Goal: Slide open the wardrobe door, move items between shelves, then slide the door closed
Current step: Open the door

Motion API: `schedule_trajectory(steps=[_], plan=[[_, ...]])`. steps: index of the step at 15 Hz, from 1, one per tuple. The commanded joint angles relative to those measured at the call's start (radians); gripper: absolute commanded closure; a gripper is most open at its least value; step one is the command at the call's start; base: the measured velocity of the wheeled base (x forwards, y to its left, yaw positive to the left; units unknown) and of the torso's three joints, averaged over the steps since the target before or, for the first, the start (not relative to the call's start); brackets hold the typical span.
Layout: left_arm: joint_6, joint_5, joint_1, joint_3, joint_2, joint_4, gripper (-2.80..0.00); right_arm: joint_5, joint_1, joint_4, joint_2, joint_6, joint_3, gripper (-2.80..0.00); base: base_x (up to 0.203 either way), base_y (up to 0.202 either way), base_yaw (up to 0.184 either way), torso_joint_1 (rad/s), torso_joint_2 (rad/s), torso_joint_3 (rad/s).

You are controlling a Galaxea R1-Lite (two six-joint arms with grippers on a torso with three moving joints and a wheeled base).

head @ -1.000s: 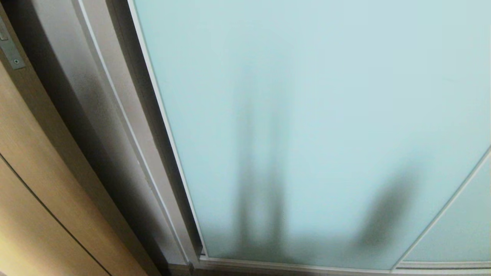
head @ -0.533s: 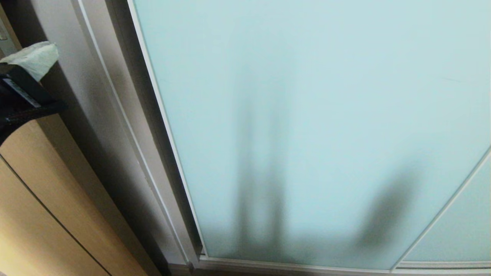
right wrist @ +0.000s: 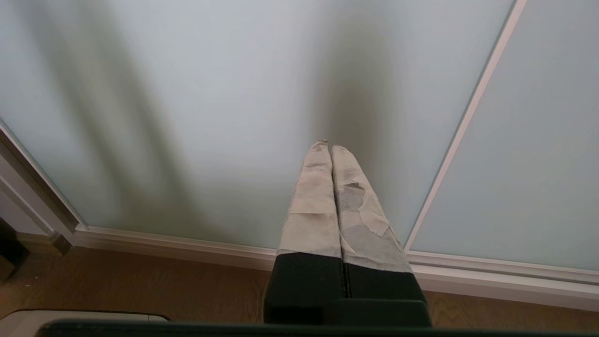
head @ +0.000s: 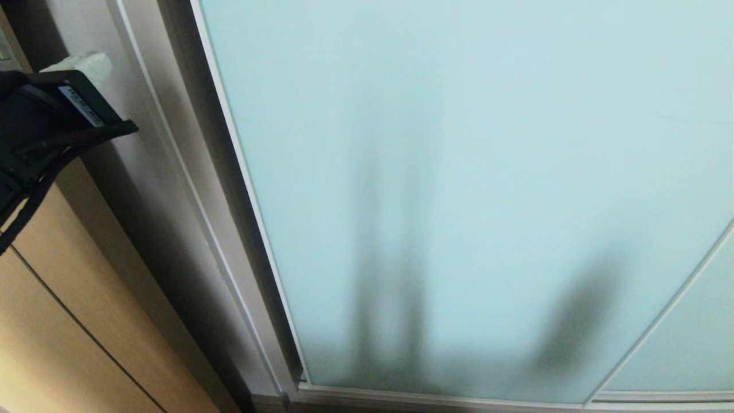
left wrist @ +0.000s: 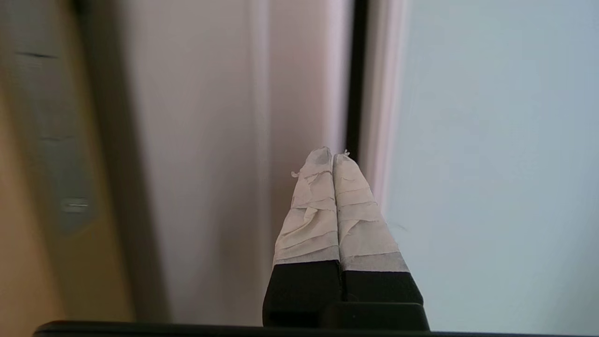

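The sliding wardrobe door (head: 459, 172) is a frosted pale blue-green glass panel in a thin silver-white frame, and it fills most of the head view, standing shut. My left gripper (head: 86, 60) is at the upper left, in front of the grey-white wardrobe side post (head: 143, 172). Its taped fingers are pressed together, shut on nothing. In the left wrist view the left gripper (left wrist: 333, 157) points at the dark gap beside the door's frame edge (left wrist: 379, 117). My right gripper (right wrist: 326, 146) is shut and empty, low before the door glass (right wrist: 210, 93). The items and shelves are hidden.
A tan wooden door (head: 51, 321) with a metal plate (left wrist: 65, 187) stands left of the wardrobe post. Wood-grain floor (right wrist: 140, 285) runs below the door's bottom rail (right wrist: 187, 243). A second glass panel (head: 688, 344) lies at the lower right.
My left arm has come into the head view from the left and moved right toward the wardrobe post. The door and the right gripper have not moved.
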Motion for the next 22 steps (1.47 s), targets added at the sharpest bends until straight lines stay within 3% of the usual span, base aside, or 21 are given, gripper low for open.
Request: schedule_trajectory(steps=[1, 3, 8, 22], plan=[[0.002, 0.009, -0.002, -0.004, -0.045, -0.002, 0.0, 0.001, 0.0, -0.001, 0.0, 0.0, 0.0, 0.0, 0.0, 0.0, 0.0, 0.0, 0.0, 0.0], [0.048, 0.007, -0.009, 0.021, -0.083, 0.0, 0.0, 0.001, 0.0, -0.001, 0.0, 0.0, 0.0, 0.0, 0.0, 0.0, 0.0, 0.0, 0.0, 0.0], [0.026, -0.027, -0.01, 0.024, 0.013, -0.005, 0.0, 0.001, 0.0, -0.001, 0.0, 0.0, 0.0, 0.0, 0.0, 0.0, 0.0, 0.0, 0.0, 0.0], [0.031, -0.032, -0.009, -0.115, 0.262, -0.032, 0.0, 0.001, 0.0, -0.001, 0.0, 0.0, 0.0, 0.0, 0.0, 0.0, 0.0, 0.0, 0.0, 0.0]])
